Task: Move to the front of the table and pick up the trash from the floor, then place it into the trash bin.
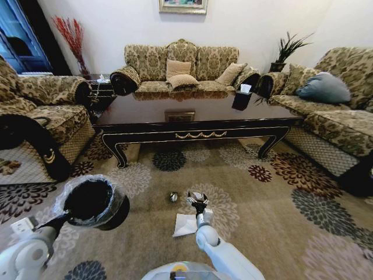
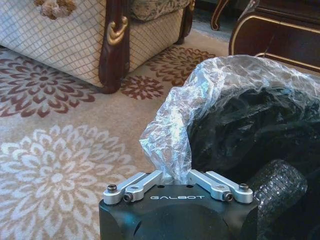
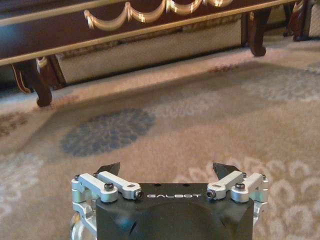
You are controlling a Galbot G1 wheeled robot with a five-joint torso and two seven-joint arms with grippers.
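Nearest the robot, the left claw (image 2: 177, 176) is closed on the translucent plastic liner (image 2: 200, 105) folded over the rim of the black trash bin (image 1: 93, 201), which it holds off the carpet at the robot's left. The right claw (image 1: 198, 202) hovers low over the floor (image 1: 262, 233) near the middle of the head view, fingers spread wide and holding nothing; in the right wrist view its 2 dark fingertips (image 3: 109, 168) stand well apart over bare patterned carpet.

A crumpled white paper napkin (image 1: 185, 224) lies on the floor just beside the right arm, on its left and nearer the robot than the claw. A small shiny silvery ball (image 1: 173, 197) lies on the carpet just to the left of the right claw, between it and the bin.

Beyond these, the long dark-brown table (image 1: 198, 119) with a gold scroll ornament (image 1: 201, 135) on its front rail spans the view, carrying a black tissue box (image 1: 242, 98) at its far right end. A patterned sofa (image 1: 183, 67) stands behind it against the wall.
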